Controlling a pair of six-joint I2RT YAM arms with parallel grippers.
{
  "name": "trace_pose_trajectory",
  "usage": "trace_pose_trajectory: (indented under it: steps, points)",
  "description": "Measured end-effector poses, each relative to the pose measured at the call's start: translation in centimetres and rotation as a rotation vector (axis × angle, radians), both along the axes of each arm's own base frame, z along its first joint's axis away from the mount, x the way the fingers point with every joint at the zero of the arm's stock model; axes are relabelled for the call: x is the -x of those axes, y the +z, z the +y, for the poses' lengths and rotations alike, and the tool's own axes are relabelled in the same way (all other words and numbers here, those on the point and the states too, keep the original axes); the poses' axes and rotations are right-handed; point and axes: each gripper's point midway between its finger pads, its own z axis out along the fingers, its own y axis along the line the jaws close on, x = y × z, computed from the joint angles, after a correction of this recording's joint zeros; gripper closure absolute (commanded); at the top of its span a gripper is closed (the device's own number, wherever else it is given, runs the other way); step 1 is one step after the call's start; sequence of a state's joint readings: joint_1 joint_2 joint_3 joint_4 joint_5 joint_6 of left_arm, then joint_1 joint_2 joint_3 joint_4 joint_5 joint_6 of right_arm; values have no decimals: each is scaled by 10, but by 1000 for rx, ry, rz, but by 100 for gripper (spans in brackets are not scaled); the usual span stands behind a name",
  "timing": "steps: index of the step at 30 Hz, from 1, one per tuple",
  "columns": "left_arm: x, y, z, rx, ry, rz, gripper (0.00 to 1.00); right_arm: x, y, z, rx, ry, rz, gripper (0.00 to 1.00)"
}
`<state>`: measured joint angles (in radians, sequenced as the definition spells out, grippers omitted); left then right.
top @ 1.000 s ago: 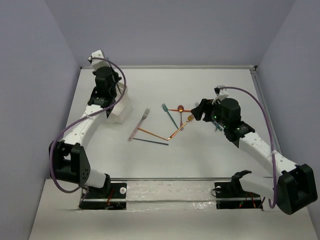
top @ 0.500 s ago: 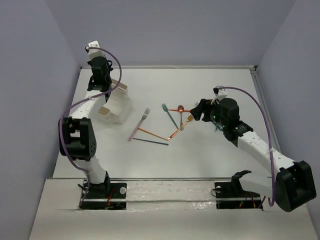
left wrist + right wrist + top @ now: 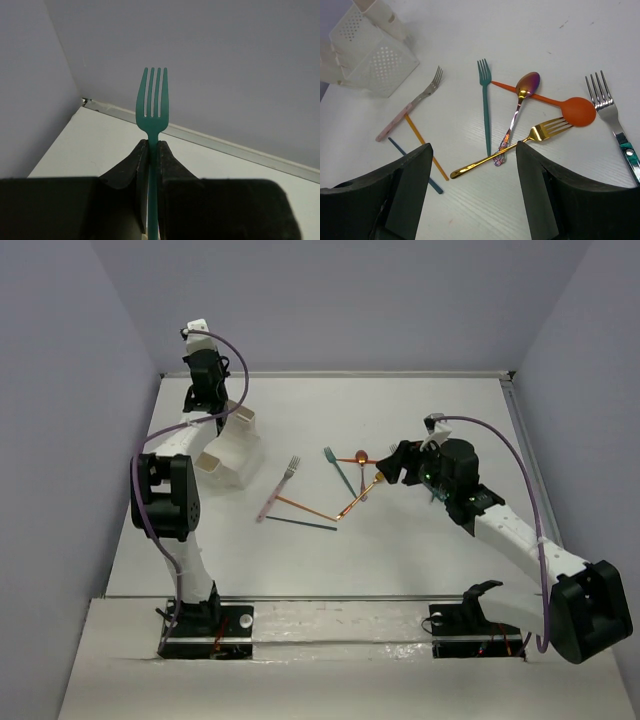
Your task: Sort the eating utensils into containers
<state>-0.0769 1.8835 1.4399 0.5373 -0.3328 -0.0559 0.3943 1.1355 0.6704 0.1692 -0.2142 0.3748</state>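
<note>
**On the table, a scatter of cutlery; at the far corner, one fork in a grip**

Nearest the arm bases, the right gripper (image 3: 472, 150) hangs over the middle of the white table (image 3: 400, 570), its fingers spread wide with nothing between them. Just past those fingers lie the loose utensils. A gold fork (image 3: 520, 145) slants across the gap. An iridescent purple spoon (image 3: 520, 100) touches the gold fork's handle with its own handle end, and its bowl rests over the handle of an orange spoon (image 3: 577, 110). The tip of that orange handle meets a loose teal fork (image 3: 484, 100), which lies straight with its tines pointing away. On the right edge of the wrist view a silver fork (image 3: 612, 120) lies just beside the orange bowl.

Leftward, a pink-handled fork (image 3: 410, 107) points its tines toward the back wall. An orange stick (image 3: 422, 145) and a dark blue stick (image 3: 415, 165) lie side by side near its handle. All of these rest on the tabletop, outside the bins.

Farther back on the left stand the white perforated containers (image 3: 375, 60), close together.

Farthest of all, by the back-left corner, the left gripper (image 3: 153, 145) is pressed together on the handle of a held teal fork (image 3: 152, 100) — tines upward in the wrist view, set against the lilac wall (image 3: 225, 60).
</note>
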Motion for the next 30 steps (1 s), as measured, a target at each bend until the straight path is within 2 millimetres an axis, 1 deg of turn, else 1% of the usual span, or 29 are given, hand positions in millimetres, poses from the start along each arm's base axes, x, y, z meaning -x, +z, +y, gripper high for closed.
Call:
trace_pose_trajectory:
  steps: [8,15,23,25,26,29,30]
  points:
    - [-13,-12,-2,-7,-8,-3,100,0,1,1,-9,8,-15,27]
    - [-15,-6,-3,-6,-15,-51,97,0,4,3,-16,14,-27,27]
    - [-6,-39,-2,-27,-19,-6,93,0,4,3,-17,14,-31,27]
    - [-5,-43,-2,-31,-20,-1,91,0,4,3,-17,14,-32,26]
    - [-4,-44,-2,-33,-20,0,87,0,4,3,-17,14,-31,27]
    - [-3,-45,-2,-36,-21,-3,81,0,5,3,-17,14,-33,27]
    - [-2,-45,-2,-37,-20,-3,75,0,5,3,-17,14,-33,27]
